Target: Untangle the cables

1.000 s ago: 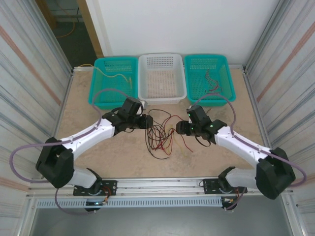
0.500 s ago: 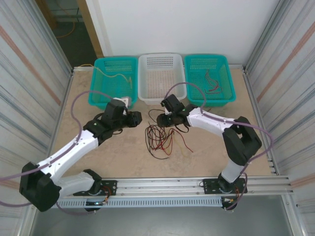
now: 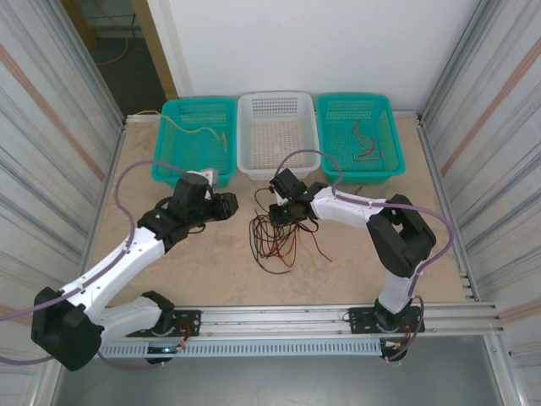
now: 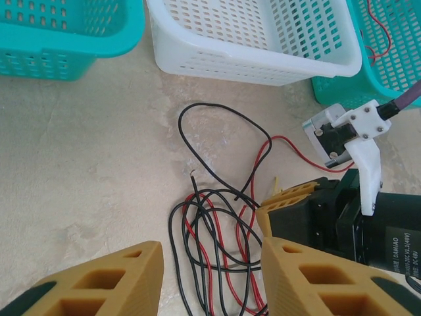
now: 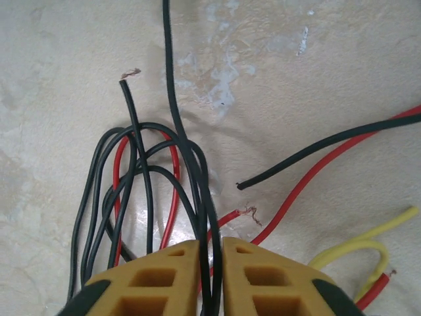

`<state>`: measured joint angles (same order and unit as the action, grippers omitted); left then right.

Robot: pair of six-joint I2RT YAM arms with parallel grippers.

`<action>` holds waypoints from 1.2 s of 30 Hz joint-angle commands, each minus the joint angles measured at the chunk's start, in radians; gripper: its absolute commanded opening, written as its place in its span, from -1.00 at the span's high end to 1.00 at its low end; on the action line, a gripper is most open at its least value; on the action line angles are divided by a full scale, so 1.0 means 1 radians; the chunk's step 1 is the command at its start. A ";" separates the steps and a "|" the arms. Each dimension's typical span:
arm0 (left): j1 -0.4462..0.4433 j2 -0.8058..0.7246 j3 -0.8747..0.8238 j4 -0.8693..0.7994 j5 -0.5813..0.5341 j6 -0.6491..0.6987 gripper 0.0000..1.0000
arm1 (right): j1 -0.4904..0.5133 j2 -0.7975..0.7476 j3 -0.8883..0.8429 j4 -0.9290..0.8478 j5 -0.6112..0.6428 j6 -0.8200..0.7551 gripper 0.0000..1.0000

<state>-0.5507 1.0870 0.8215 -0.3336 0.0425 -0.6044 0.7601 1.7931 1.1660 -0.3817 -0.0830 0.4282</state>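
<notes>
My right tool is pinching a black cable at the edge of the cables, which are lying knotted on the table in front of the baskets. More than one strand seems to be running between my pads, so I am risking tightening the knot or dragging the whole heap when I pull. My left tool is hanging apart and empty beside the heap, pinning nothing down.

Centre frame, cables are black and red, plus 1 yellow strand. Upper frame: 2 teal baskets either side of 1 white basket, all perforated; table mottled beige. Lower frame, right gripper orange-yellow and black.
</notes>
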 commanded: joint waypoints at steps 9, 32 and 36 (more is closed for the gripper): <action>0.006 0.016 0.003 0.030 0.039 -0.017 0.12 | 0.005 0.014 0.001 -0.009 0.008 -0.011 0.37; 0.003 0.103 -0.028 0.182 0.181 -0.100 -0.05 | 0.125 -0.296 -0.173 0.081 0.125 -0.060 1.00; 0.004 0.141 -0.047 0.249 0.226 -0.151 -0.04 | 0.157 -0.359 -0.187 0.092 0.157 -0.067 1.00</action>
<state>-0.5507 1.2114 0.7940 -0.1627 0.2142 -0.7006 0.9009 1.4853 0.9901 -0.3168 0.0235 0.3904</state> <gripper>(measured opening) 0.522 0.080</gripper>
